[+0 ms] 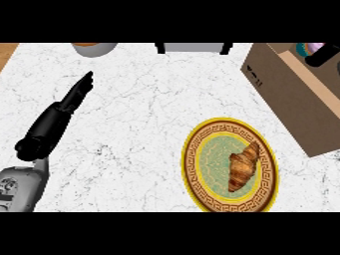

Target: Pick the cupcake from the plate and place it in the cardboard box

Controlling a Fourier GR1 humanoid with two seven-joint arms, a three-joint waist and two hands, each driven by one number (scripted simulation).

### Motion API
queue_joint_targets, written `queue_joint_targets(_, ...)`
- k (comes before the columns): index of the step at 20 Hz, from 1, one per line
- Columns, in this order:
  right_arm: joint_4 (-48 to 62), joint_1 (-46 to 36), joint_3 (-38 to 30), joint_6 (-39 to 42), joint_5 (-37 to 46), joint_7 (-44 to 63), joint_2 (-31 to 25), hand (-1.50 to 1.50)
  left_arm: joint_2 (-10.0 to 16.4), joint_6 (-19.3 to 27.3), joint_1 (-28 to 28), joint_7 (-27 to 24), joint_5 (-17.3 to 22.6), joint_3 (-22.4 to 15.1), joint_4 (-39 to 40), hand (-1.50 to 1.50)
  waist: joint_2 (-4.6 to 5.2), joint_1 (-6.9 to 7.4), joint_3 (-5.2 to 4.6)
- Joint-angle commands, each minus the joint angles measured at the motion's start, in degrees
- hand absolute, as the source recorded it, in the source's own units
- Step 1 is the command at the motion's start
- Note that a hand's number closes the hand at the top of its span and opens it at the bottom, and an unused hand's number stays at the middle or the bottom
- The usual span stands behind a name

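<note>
The gold-rimmed plate (189, 164) on the white marble bench (143, 109) carries only a croissant (244, 167), lying on its right half. Up and to the right of the plate stands the open cardboard box (290, 99), and the cupcake (312, 48) shows inside it at the far end, partly cut by the view's top edge. The right hand (325, 56) is in the box right beside the cupcake; whether it grips it cannot be told. Well to the left of the plate, the left hand (55, 117) lies with its fingers straight and pressed together, pointing away, holding nothing.
</note>
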Motion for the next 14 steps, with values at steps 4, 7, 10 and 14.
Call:
queue_joint_targets(4,9.64,2.48,-1.0,9.63,-0.73,-7.7,-6.47,1.5,-0.04,-1.21,-0.91,2.53,0.36,-0.27,-2.63,0.0,0.31,0.83,0.08)
queue_joint_targets(7,10.98,0.85,-1.73,14.06,-1.83,-8.28,-6.41,-1.5,-0.16,-1.16,1.23,0.42,0.12,0.44,-2.02,0.0,0.01,0.57,0.03)
queue_joint_targets(10,12.45,0.31,-2.72,17.03,-3.2,-15.37,-7.47,-1.5,-0.29,-1.78,0.65,-0.19,0.04,0.14,-1.39,0.0,0.47,1.37,0.1)
queue_joint_targets(14,8.21,3.1,-5.44,11.92,-6.63,-24.22,-6.82,-1.5,-0.97,-0.7,1.04,0.83,-1.1,-0.05,-1.92,0.0,-0.08,0.17,0.11)
